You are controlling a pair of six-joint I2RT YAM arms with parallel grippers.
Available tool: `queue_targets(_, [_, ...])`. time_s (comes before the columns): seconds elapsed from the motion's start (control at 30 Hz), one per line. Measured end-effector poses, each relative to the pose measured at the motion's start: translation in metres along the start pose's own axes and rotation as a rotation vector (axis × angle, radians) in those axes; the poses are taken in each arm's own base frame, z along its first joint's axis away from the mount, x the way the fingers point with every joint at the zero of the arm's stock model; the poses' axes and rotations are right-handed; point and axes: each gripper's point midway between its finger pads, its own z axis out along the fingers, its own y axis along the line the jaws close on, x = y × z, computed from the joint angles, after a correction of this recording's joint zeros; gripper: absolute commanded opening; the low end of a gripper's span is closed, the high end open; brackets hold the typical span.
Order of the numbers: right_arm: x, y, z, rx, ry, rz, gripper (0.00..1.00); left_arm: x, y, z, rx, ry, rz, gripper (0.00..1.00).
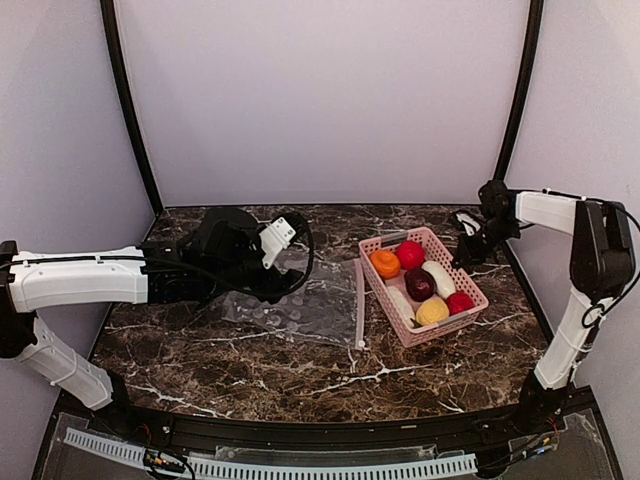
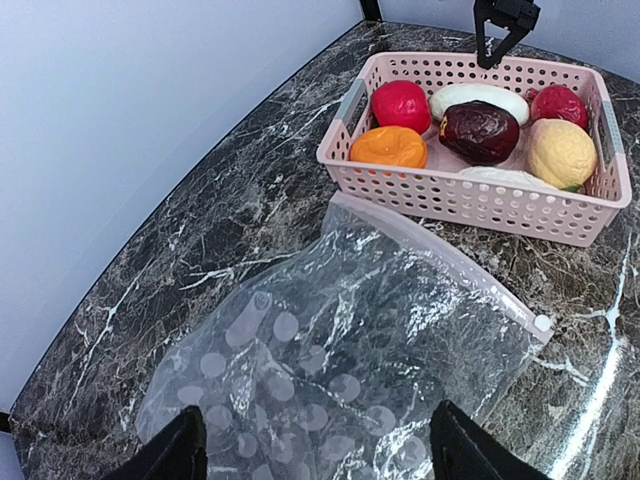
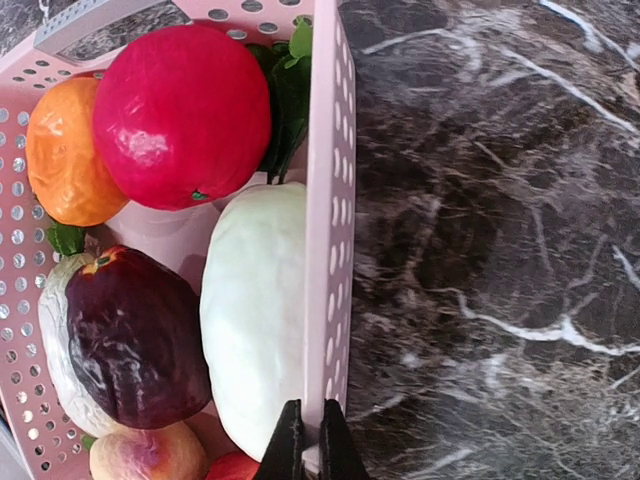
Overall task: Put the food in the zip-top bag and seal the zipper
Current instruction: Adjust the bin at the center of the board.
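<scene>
A dark marble tabletop [image 1: 200, 350] carries all items; pale lilac walls [image 1: 320, 100] enclose it. The left tool [image 2: 315, 462] hangs over the near part of the bag [image 2: 330, 340], jaws wide apart, gripping nothing. The bag lies flat at mid-tabletop. Its zipper [image 2: 440, 260] faces the basket [image 2: 480, 200], with the slider [image 2: 541, 323] at one end. The pink basket stands just beside the bag, on its right. All food is in the basket: orange ball [image 2: 390, 147], red ball [image 2: 400, 105], second red ball [image 2: 558, 103], maroon ball [image 2: 480, 132], yellow ball [image 2: 560, 152], radishes [image 2: 480, 97]. The right tool [image 3: 310, 455] is closed, pinching the basket wall that faces away from the bag.
</scene>
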Motion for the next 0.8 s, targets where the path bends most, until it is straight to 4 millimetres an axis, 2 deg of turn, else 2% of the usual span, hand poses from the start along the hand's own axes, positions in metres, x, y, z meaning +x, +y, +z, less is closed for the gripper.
queue_targets(0.1, [-0.001,0.024,0.007,-0.032,0.006,0.011,0.00,0.000,0.000,0.000,0.000,0.000,-0.002,0.76])
queue_targets(0.2, [0.001,0.039,0.011,-0.077,0.009,0.047,0.01,0.000,0.000,0.000,0.000,0.000,-0.006,0.76])
queue_targets(0.3, [0.008,0.047,0.011,-0.114,0.006,0.096,0.22,0.000,-0.001,0.000,-0.002,0.001,-0.025,0.74])
queue_targets(0.4, [0.022,0.058,0.007,-0.169,0.022,0.129,0.30,0.001,0.000,0.005,-0.015,0.011,-0.067,0.73])
queue_targets(0.6, [0.035,0.087,-0.010,-0.308,0.039,0.109,0.31,-0.002,-0.001,0.019,-0.037,0.038,-0.168,0.70])
queue_targets(0.8, [0.035,0.083,-0.018,-0.319,0.047,0.080,0.33,0.001,-0.007,0.037,-0.043,0.085,-0.290,0.62])
